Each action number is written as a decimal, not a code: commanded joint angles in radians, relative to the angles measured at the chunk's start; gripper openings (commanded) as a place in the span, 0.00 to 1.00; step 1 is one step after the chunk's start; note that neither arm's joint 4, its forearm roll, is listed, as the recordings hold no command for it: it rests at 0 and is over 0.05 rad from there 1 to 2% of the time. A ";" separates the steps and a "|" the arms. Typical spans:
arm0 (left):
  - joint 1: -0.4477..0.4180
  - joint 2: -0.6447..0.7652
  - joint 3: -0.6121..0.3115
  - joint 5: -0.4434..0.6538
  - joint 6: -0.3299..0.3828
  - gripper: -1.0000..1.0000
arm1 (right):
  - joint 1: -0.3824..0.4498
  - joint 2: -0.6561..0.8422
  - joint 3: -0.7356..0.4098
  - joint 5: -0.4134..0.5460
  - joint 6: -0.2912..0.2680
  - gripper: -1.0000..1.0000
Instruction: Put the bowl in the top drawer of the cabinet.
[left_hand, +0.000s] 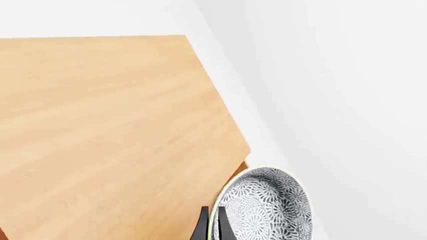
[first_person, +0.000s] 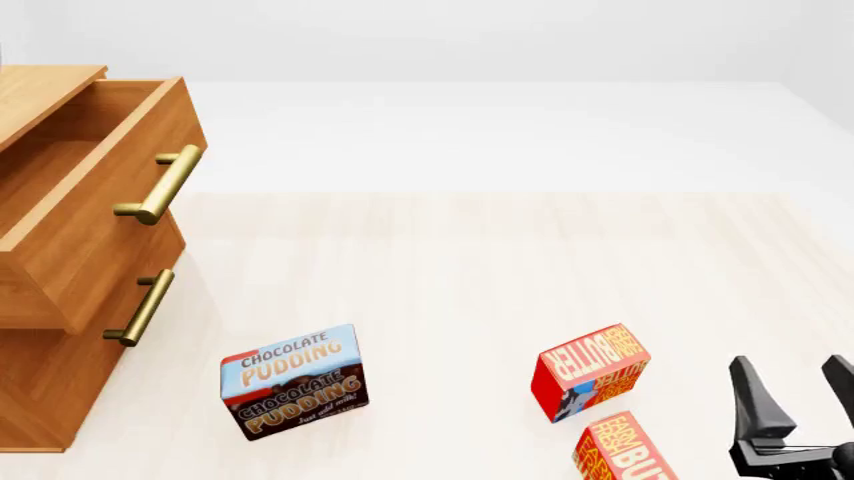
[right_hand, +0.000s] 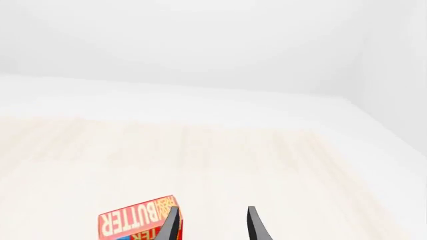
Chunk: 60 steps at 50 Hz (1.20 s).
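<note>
A chocolate pudding box (first_person: 292, 381) and two butter boxes (first_person: 591, 371) dot the desk (first_person: 454, 260); the left pincer (left_hand: 211, 224) clamps the bowl (left_hand: 265, 204) rim above the cabinet (left_hand: 107, 130), while the right pincer (first_person: 801, 390) gapes empty.

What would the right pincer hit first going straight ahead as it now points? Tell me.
Probably nothing soon. The right pincer stands open, with the butter box beside one finger rather than between them. Ahead lies bare table, then the white backdrop. Depth is hard to judge, so it might eventually graze the tabletop.
</note>
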 joint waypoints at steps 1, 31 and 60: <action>0.040 0.028 -0.020 -0.031 -0.009 0.00 | 0.000 0.005 0.000 -0.003 -0.004 1.00; 0.085 0.094 0.033 -0.114 0.025 0.00 | -0.008 0.003 0.000 -0.001 -0.006 1.00; 0.091 0.107 0.061 -0.173 0.019 1.00 | -0.012 0.005 0.000 -0.002 -0.009 1.00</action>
